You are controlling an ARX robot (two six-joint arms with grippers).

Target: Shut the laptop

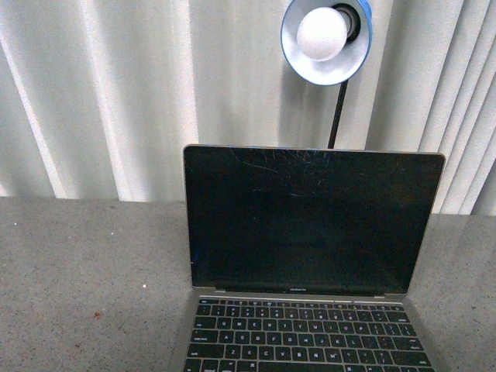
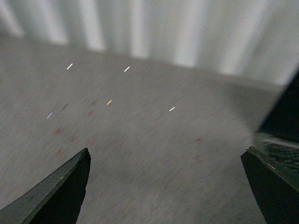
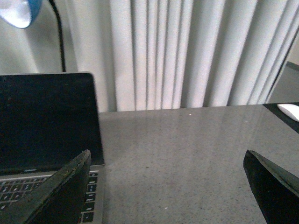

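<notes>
Looking from the front onto the laptop point(image 1: 310, 256): open at the near edge of the tabletop point(image 1: 85, 263), right of its middle, lid upright, scratched black screen point(image 1: 310, 217) facing the camera. Catches only the first rows of black keys point(image 1: 302, 341) before the frame ends. Finds, past the far edge, a lamp point(image 1: 325, 39) with blue shade, white bulb and thin black stem, partly hidden behind the lid, against a white pleated curtain point(image 1: 101, 93). Picks out a small red speck point(image 1: 96, 315) on the grey surface toward the left edge.

Turning to the left wrist view, blurred throughout: shows the left gripper point(image 2: 166, 154) released, dark fingers point(image 2: 65, 191) spread wide over bare tabletop, holding nothing. Gives just a sliver of the laptop's side beside one finger; cannot tell whether touching. Adds faint reddish marks point(image 2: 58, 131) on the surface.

Moving to the right wrist view: shows the right gripper point(image 3: 167, 156) released too, fingers point(image 3: 60, 196) far apart, grasping nothing. Puts one finger in front of the keyboard's corner, covering some keys; contact unclear. Takes in one side of the screen with the lamp behind it. Unlike the other views, reveals a white rounded object point(image 3: 289, 111) on a dark pad point(image 3: 273, 107) toward the right edge, well apart from the laptop.
</notes>
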